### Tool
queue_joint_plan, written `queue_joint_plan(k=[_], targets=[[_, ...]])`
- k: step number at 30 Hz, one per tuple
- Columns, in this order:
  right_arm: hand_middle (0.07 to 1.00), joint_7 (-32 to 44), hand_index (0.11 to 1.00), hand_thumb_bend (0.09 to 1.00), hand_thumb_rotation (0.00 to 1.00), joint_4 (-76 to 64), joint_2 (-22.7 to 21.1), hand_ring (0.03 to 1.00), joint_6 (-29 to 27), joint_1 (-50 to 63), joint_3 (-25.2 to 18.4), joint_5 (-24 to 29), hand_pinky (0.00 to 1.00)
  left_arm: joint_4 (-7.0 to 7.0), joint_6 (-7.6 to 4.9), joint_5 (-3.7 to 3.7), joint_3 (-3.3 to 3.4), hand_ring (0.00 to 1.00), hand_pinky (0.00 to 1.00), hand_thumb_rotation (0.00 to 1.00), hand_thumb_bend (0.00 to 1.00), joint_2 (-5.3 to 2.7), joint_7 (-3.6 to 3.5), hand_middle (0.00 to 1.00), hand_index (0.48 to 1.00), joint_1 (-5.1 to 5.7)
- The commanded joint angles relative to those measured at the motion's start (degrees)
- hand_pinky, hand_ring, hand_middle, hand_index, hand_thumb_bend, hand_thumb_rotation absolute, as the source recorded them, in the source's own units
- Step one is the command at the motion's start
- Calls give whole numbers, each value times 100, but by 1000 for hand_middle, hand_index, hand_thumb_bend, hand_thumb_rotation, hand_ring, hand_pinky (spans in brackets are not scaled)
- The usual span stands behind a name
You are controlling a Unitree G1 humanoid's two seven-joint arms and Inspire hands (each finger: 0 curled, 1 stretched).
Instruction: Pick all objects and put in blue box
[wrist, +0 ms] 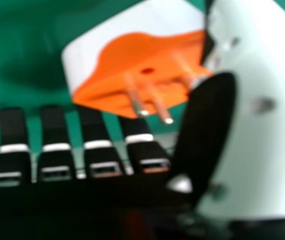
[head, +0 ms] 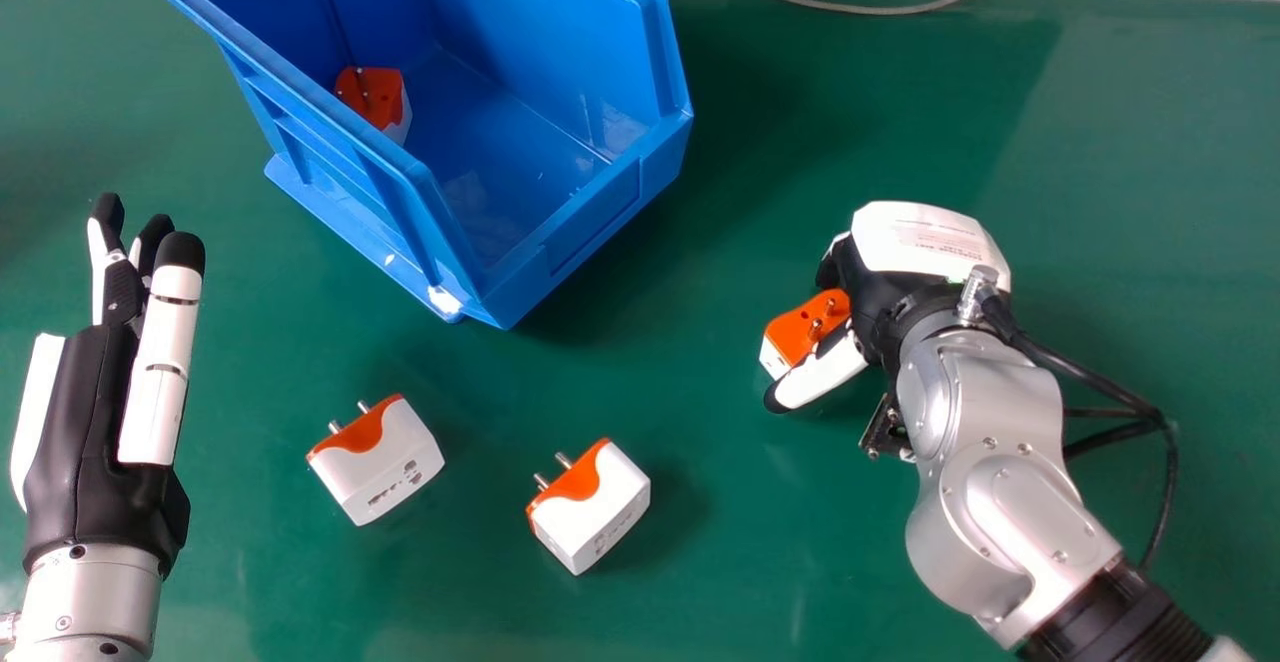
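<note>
"Adapter (head: pixel 805 327): where, from your right hand (head: pixel 905 287)?"

"Between its thumb and relaxed fingers, prongs facing the palm. Your left hand (head: pixel 95 412) is farther off."

"Next?"

"Close those fingers, I'd judge; the blue box (head: pixel 590 237) lies forward-left."

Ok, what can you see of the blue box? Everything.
The blue box looks like plastic: open-topped, front wall lower, ribs outside on its left, a base flange with a white patch near the corner, pale scuffs inside. It stands upright on the green table, turned at an angle. An orange and white adapter lies inside near the left wall. Neither the left hand nor the right hand touches it.
</note>
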Motion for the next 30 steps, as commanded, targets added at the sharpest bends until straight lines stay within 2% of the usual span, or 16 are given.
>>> queue_joint_plan(k=[1,11,12,16,18,22,27,30], targets=[[801,117,744,631,330,-59,156,799,-126,-96,109,71,712,-151,-17,23,15,1000,1000,907,468,31,42,1000,1000,24],[786,52,726,636,333,89,173,768,-320,-188,114,157,674,-47,-103,46,15,1000,1000,908,474,39,29,1000,1000,-13],[764,47,706,638,328,107,179,735,-339,-199,113,164,641,-52,-99,52,9,1000,1000,909,475,36,34,1000,1000,-18],[743,50,688,640,322,139,192,706,-393,-229,113,176,617,-74,-85,55,-3,1000,1000,909,473,30,37,1000,1000,-24],[710,54,681,638,316,170,199,647,-417,-251,117,181,559,-100,-75,42,-6,1000,1000,910,474,27,33,1000,1000,-17],[676,63,676,634,310,203,192,598,-480,-270,112,187,511,-109,-75,36,-8,1000,1000,910,479,32,26,1000,1000,-18],[575,38,668,621,289,253,195,460,-543,-286,76,209,360,-100,-56,21,-5,1000,1000,911,498,44,16,1000,1000,-36],[545,5,664,615,274,272,228,422,-539,-293,26,236,323,-139,-48,25,-11,1000,1000,911,499,50,7,1000,1000,-15]])
